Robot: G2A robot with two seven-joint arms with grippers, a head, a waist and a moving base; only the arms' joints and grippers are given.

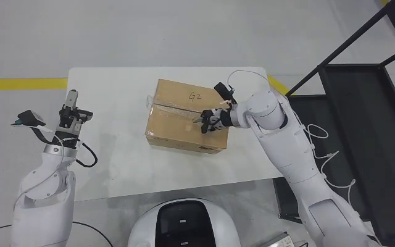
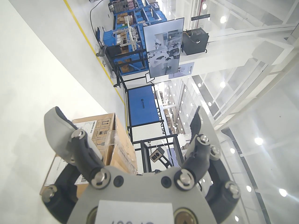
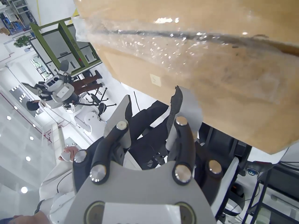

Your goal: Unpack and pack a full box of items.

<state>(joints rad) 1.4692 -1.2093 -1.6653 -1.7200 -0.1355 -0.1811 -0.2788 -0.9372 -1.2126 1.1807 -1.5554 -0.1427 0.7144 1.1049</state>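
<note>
A closed cardboard box (image 1: 185,117), sealed along its top seam with clear tape (image 3: 163,36), stands in the middle of the white table (image 1: 111,160). My right gripper (image 1: 207,121) hovers over the right part of the box top, close to the seam. In the right wrist view this gripper (image 3: 151,95) is open with nothing between its fingers, one fingertip close against the cardboard (image 3: 210,71). My left gripper (image 1: 73,96) is at the table's left edge, well away from the box. It is open and holds nothing (image 2: 127,115), with the box (image 2: 105,141) beyond it.
A black metal rack (image 1: 345,111) stands just off the table's right side. A yellow floor line (image 1: 31,83) runs behind the table at the left. Bare tabletop lies left of and in front of the box.
</note>
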